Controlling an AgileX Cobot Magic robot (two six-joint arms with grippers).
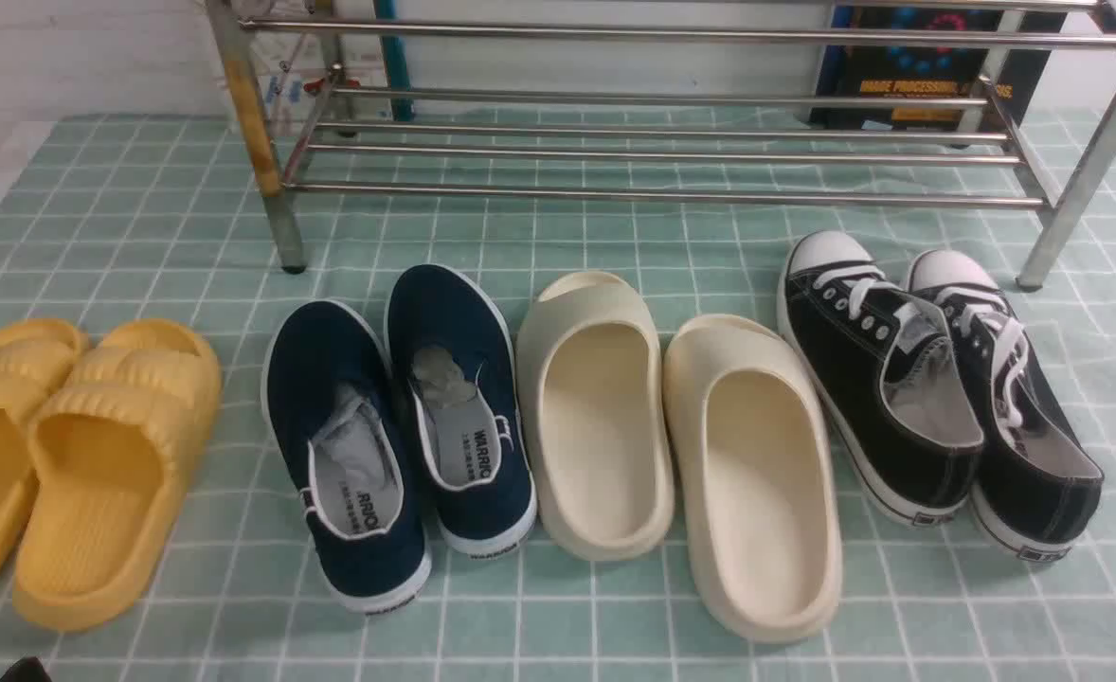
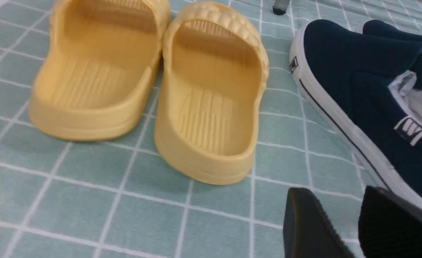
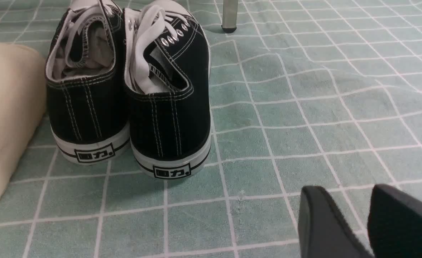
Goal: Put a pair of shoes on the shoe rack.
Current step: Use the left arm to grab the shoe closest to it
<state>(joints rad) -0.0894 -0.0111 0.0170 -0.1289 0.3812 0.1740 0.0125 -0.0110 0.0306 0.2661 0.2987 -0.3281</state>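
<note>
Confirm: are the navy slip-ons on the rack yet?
Not on it. Both navy slip-ons stand side by side on the checked cloth, in front of the shoe rack, apart from its bars.

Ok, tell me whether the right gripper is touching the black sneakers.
Apart. The right wrist view shows bare checked cloth between the right gripper and the black sneakers.

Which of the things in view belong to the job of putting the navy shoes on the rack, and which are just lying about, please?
Belong to the job: navy slip-ons; shoe rack.
Lying about: yellow slides; cream slides; black sneakers; dark box behind the rack.
</note>
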